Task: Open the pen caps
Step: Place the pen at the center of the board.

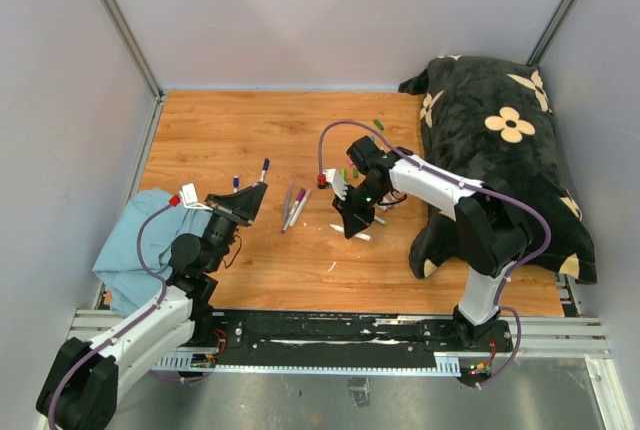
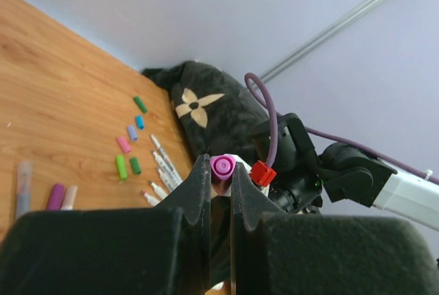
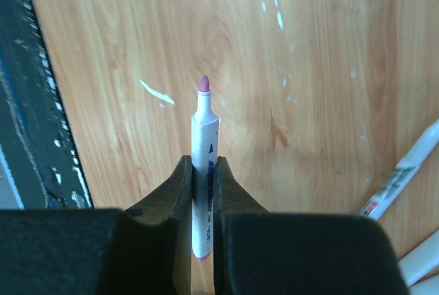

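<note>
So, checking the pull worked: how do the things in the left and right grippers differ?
The left gripper holds a short magenta cap; the right gripper holds a long white pen. The cap shows a round, ringed end, the pen a bare pinkish tip. The cap barely pokes out of its grip; the pen sticks well past. Both are pinched tight.
</note>
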`<state>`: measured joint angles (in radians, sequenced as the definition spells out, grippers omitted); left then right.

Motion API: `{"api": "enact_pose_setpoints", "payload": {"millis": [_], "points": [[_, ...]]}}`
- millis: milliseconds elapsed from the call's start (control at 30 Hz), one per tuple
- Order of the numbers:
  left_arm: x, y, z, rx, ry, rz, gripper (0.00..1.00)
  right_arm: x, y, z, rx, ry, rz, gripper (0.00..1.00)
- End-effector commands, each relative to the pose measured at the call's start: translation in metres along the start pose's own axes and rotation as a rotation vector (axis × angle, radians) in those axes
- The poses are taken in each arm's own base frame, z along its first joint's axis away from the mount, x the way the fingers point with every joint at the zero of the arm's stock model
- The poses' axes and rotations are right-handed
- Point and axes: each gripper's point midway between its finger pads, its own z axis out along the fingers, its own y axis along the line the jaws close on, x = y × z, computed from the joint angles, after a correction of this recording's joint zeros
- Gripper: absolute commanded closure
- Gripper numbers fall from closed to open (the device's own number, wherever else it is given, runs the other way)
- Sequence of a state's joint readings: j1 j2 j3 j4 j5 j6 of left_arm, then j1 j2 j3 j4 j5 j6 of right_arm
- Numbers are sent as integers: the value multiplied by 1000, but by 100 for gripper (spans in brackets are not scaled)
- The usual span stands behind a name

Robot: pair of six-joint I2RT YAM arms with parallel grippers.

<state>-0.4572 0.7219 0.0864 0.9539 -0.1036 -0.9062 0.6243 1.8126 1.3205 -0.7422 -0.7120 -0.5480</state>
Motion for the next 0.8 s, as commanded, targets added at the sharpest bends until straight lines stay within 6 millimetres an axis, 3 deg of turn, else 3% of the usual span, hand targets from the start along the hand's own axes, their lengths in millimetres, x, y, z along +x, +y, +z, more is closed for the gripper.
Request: {"api": "enact_pose_setpoints", "payload": {"millis": [0, 300, 767], "points": [[22, 27, -19, -77, 78, -21, 100, 31, -19, -5, 151, 99, 48, 96], [39, 35, -25, -99, 148, -61, 100, 34, -40, 0, 228, 124, 86, 97], [54, 46, -23, -136, 202, -96, 100, 40, -51, 7, 264, 144, 110, 98]]}}
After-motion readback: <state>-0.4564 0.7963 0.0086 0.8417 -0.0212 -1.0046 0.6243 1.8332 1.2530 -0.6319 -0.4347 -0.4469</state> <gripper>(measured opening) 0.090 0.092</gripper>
